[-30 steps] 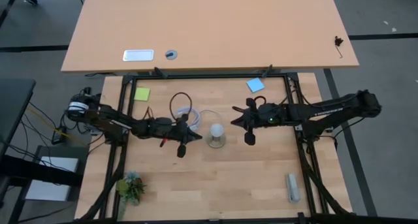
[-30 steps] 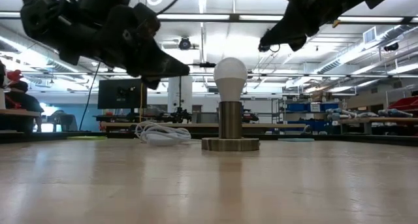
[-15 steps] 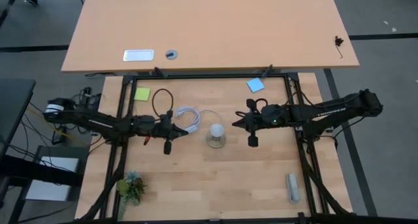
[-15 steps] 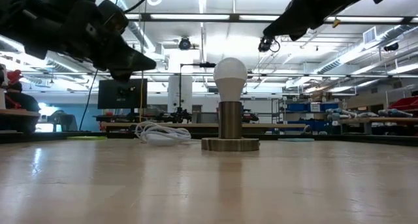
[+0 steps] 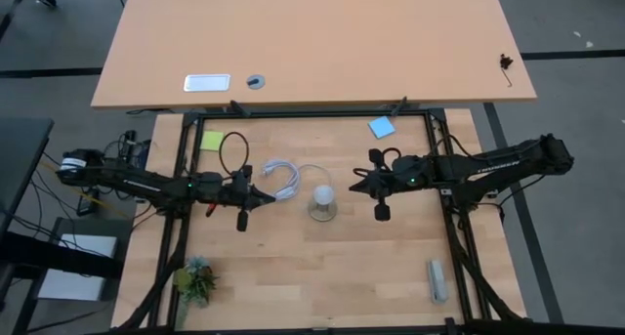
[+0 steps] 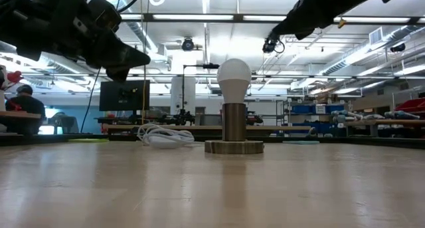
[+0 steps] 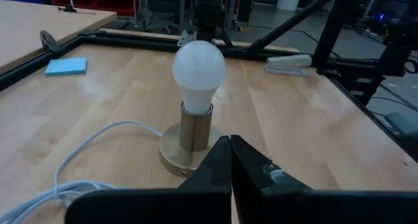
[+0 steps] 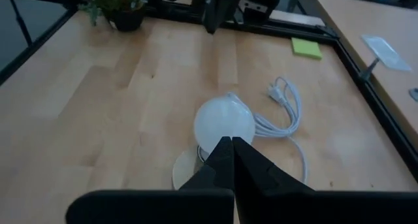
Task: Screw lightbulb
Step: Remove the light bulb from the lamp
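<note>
The white lightbulb [image 5: 323, 194] stands upright with its neck in the brass socket [image 6: 234, 124], which rises from a round base [image 6: 234, 147] at the table's middle. It also shows in the left wrist view [image 7: 199, 65] and the right wrist view [image 8: 223, 124]. My left gripper [image 5: 264, 194] is shut and empty, above the table to the bulb's left. My right gripper [image 5: 354, 187] is shut and empty, above the table just right of the bulb. Neither touches the bulb.
The socket's white cable [image 5: 283, 175] lies looped behind and left of the base. A green note [image 5: 212, 140] and a blue note [image 5: 382, 127] lie at the far edge. A small plant [image 5: 195, 279] stands at the near left and a grey stapler [image 5: 437, 279] at the near right.
My left gripper has drawn back from the bulb toward the table's left edge, staying above the table. My right gripper has risen slightly. The bulb and socket have kept still.
</note>
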Robot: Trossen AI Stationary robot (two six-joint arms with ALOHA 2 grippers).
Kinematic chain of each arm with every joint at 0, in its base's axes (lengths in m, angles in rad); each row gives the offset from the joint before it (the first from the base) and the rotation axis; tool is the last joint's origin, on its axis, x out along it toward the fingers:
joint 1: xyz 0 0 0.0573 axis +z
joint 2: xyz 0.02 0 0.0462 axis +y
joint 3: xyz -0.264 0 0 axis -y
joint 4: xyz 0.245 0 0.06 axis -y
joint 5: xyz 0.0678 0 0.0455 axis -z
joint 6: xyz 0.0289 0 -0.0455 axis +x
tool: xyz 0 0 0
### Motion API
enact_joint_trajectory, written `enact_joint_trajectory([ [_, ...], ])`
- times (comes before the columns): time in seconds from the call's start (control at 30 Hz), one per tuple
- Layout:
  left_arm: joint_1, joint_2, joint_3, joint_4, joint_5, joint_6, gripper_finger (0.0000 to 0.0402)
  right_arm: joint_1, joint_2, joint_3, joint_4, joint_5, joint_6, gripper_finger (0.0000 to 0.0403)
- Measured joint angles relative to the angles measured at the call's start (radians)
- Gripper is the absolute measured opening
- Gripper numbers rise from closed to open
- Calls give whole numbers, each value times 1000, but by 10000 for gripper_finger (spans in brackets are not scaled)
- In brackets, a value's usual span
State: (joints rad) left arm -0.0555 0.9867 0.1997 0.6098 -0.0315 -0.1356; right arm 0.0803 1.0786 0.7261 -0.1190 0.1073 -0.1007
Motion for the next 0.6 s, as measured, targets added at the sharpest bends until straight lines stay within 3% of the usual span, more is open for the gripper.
enact_joint_trajectory([
  [0.3,3,0,0,25,2,25,0,-14,0,-4,32,-31,-31,3],
  [0.6,4,0,0,33,0,1,0,-61,0,-115,232,-93,-6,3],
])
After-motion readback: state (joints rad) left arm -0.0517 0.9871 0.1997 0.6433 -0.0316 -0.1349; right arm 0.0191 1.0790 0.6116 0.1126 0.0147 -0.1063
